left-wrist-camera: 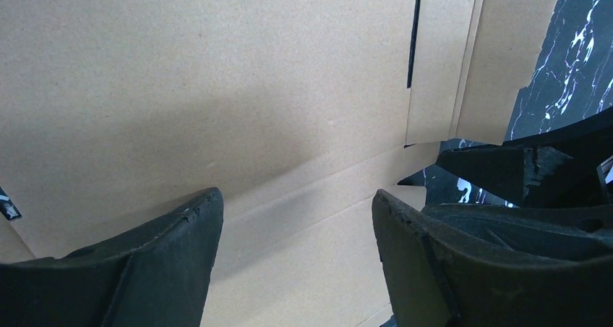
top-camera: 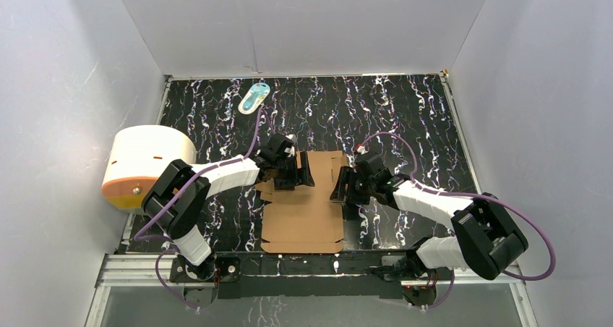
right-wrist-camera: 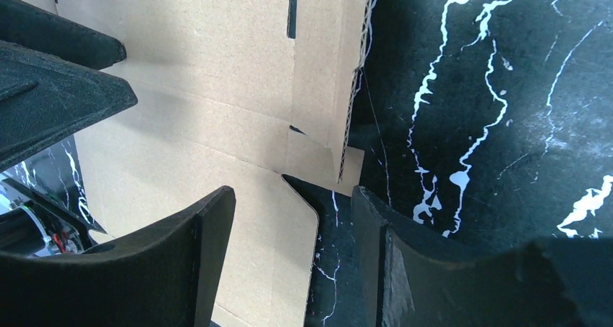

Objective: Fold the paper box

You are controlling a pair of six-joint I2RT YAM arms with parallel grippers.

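Note:
The paper box (top-camera: 303,215) is a flat brown cardboard sheet with flaps and slots, lying in the middle of the table. My left gripper (top-camera: 302,172) is open at the sheet's far left part. In the left wrist view its jaws (left-wrist-camera: 296,204) stand apart just above a crease in the cardboard (left-wrist-camera: 217,88), holding nothing. My right gripper (top-camera: 341,187) is open at the sheet's right edge. In the right wrist view (right-wrist-camera: 293,197) a rounded flap edge (right-wrist-camera: 289,240) lies between its jaws, untouched. A narrow side flap (right-wrist-camera: 350,59) there is tilted up.
A white-and-orange cylinder (top-camera: 144,164) stands at the left wall. A small teal-white packet (top-camera: 254,98) lies at the far left of the black marbled table (top-camera: 405,117). Grey walls enclose three sides. The two grippers are close together over the sheet.

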